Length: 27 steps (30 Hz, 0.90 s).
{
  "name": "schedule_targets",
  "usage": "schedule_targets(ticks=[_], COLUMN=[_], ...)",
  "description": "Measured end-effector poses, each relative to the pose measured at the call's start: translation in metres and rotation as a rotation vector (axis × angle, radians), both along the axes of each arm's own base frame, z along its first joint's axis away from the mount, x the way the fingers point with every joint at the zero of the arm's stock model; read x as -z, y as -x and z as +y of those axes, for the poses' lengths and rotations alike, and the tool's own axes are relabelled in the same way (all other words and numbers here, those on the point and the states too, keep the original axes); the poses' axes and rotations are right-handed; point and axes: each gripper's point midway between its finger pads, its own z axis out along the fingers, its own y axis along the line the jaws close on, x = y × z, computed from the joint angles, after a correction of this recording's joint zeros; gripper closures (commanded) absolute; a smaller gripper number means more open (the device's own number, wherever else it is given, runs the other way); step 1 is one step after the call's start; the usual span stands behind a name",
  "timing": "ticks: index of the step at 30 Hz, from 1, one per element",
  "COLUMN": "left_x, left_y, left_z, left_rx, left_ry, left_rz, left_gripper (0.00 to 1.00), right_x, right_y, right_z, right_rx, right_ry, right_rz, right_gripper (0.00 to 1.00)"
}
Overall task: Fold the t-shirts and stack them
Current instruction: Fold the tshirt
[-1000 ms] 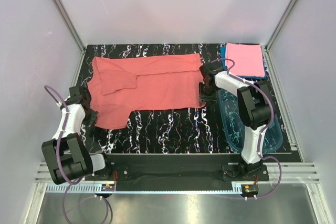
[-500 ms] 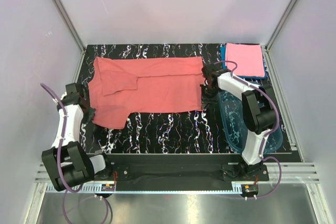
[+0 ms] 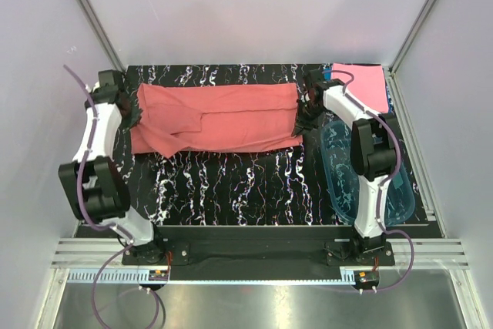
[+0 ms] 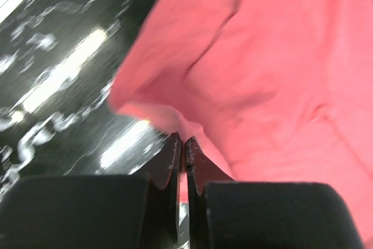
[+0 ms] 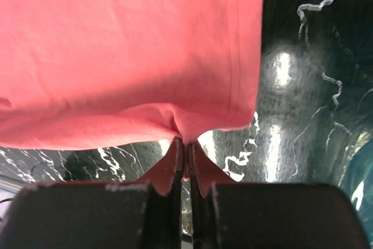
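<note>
One desk [image 3: 231, 182] of black, white-veined stone is seen from above, and it carries everything else. Three t-shirts are counted. The largest, a coral t-shirt [image 3: 223, 117], is stretched flat along the far edge of the desk and spans most of its width; one sleeve is folded over onto the body near the left end. One clear blue tub [image 3: 347, 190] is set along the right edge, toward the near right corner, and part of it is crossed by the right arm [image 3: 370, 152]. Two arms are counted, the left arm [image 3: 96, 152] running up along the left edge. One folded pink t-shirt [image 3: 366, 86] lies in the far right corner, its left part covered by the right arm. A thin blue strip [image 3: 388, 100] shows at its right side and is taken for the blue t-shirt beneath, though little of it can be seen.

Two claws are counted. The left claw [image 3: 132, 113] is placed at the left end of the coral t-shirt, the right claw [image 3: 302, 117] at its right end.

How the fingers stand cannot be made out from above. In the left wrist view the left claw [image 4: 182, 144] is shown pressed together on a raised fold of coral cloth. In the right wrist view the right claw [image 5: 185, 147] is shown pinching the stitched hem, which is gathered into a small pucker at the fingertips.
</note>
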Motion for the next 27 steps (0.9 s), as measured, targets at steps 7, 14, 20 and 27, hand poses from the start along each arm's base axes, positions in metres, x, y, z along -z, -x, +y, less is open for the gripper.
schedule_targets(ticks=[7, 14, 20, 27], left_x=[0.0, -0.011, -0.004, 0.009], left_y=[-0.059, -0.11, -0.13, -0.142], left_z=[-0.008, -0.011, -0.018, -0.021], left_rx=[0.06, 0.099, 0.123, 0.128], left_ry=[0.018, 0.028, 0.049, 0.07], left_rz=[-0.009, -0.064, -0.063, -0.052], left_gripper=[0.99, 0.97, 0.96, 0.96], right_x=[-0.004, -0.003, 0.009, 0.02], right_y=[-0.043, -0.073, -0.082, -0.09], right_z=[-0.003, -0.011, -0.012, -0.015], right_rx=[0.031, 0.061, 0.067, 0.075], right_ry=[-0.01, -0.013, -0.009, -0.006], right_rz=[-0.014, -0.029, -0.012, 0.004], right_gripper=[1.0, 1.0, 1.0, 1.0])
